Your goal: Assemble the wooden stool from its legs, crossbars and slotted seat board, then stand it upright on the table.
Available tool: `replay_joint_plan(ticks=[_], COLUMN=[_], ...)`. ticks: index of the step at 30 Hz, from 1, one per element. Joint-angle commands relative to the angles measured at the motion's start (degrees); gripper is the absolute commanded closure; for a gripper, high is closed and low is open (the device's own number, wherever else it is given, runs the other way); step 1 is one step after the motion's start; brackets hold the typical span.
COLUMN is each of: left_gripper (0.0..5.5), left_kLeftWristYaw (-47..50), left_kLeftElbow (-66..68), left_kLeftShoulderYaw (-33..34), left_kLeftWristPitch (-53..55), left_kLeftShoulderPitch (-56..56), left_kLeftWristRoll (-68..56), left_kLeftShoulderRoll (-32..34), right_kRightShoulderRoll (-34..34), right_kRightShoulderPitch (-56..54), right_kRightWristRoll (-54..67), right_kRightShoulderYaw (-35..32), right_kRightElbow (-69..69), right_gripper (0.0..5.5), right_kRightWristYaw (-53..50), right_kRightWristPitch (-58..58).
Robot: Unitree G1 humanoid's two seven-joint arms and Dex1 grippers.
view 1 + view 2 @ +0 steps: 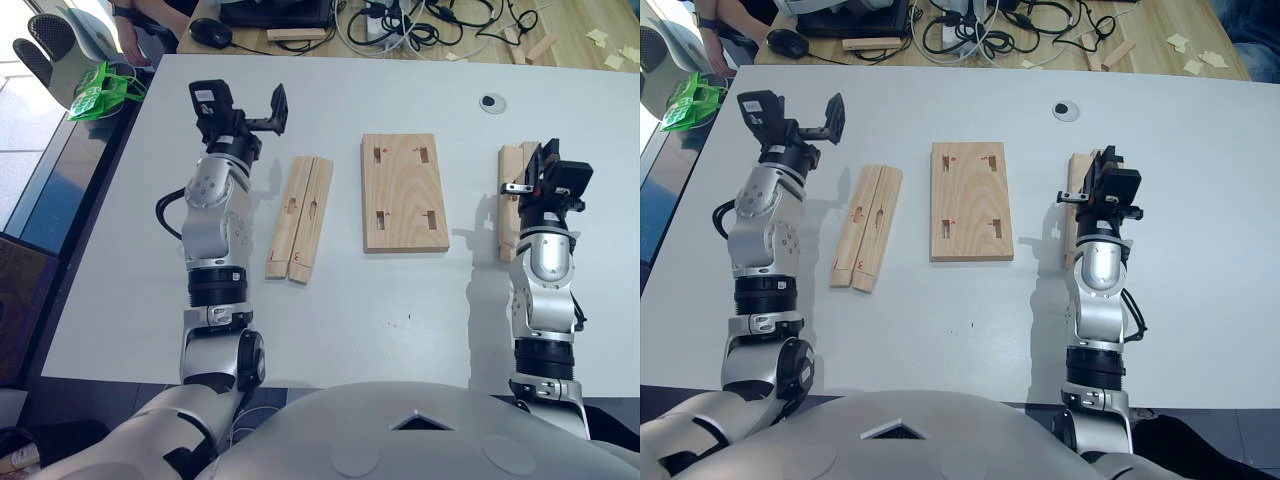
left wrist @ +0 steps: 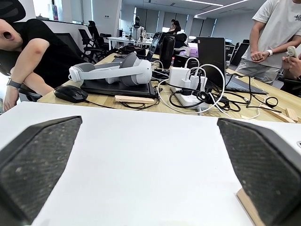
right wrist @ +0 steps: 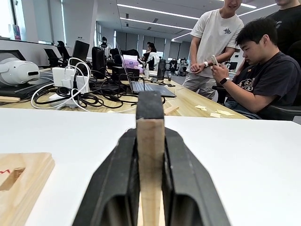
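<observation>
On the table (image 1: 330, 300), assembly has barely begun — the slotted seat board (image 1: 404, 192) lies flat at centre with two legs (image 1: 300, 216) loose on its left, beside the wide-open fingers of your left gripper (image 1: 243, 108), while the fingers of your right gripper (image 3: 150, 110) clamp a wooden piece (image 3: 150, 155) on its right — so every joint remains to be made.

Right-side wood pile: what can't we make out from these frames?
- Piece count in the right-side pile: head views, the right tool sits over it.
- Clamped piece: right wrist view, tool fingers and the picture edge hide its length and any slots.
- Seat board: right wrist view, cut off at the edge.
</observation>
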Motion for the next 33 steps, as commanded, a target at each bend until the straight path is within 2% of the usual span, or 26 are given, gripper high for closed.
replay_joint_plan(ticks=[1,7,14,19,23,28,33], left_gripper=[0.10,0.10,0.10,0.10,0.10,0.10,0.10], left_kLeftWristYaw=[-0.3,-0.5,-0.9,-0.8,-0.8,-0.5,-0.4], left_kLeftElbow=[0.7,0.5,0.5,1.1,1.8,3.6,4.5], left_kLeftShoulderYaw=[0.0,-0.2,-0.5,-0.7,-0.6,-0.3,-0.2], left_kLeftWristPitch=[0.3,0.5,1.0,0.8,0.7,0.0,-0.8], left_kLeftShoulderPitch=[0.2,0.1,-0.2,-0.3,-0.2,-0.8,-1.1], left_kLeftWristRoll=[-0.1,-0.1,0.4,0.6,0.3,0.0,-0.2], left_kLeftShoulderRoll=[0.3,0.5,1.0,1.0,0.9,0.5,0.1], right_kRightShoulderRoll=[0.7,1.9,4.0,3.0,2.1,0.7,-1.8], right_kRightShoulderPitch=[0.5,0.9,-1.9,-1.9,-2.3,-5.2,-13.4], right_kRightWristRoll=[0.5,2.5,10.6,9.6,8.6,6.7,4.8], right_kRightShoulderYaw=[-0.4,-1.8,-5.7,-4.5,-3.9,-3.8,-4.9], right_kRightElbow=[0.2,3.0,12.2,10.5,7.7,2.2,-3.8], right_gripper=[5.13,5.13,5.13,5.13,4.24,3.39,2.64], right_kRightWristYaw=[-0.2,-0.4,2.1,2.8,2.8,2.5,0.4], right_kRightWristPitch=[1.3,3.2,8.6,7.2,6.9,2.6,4.2])
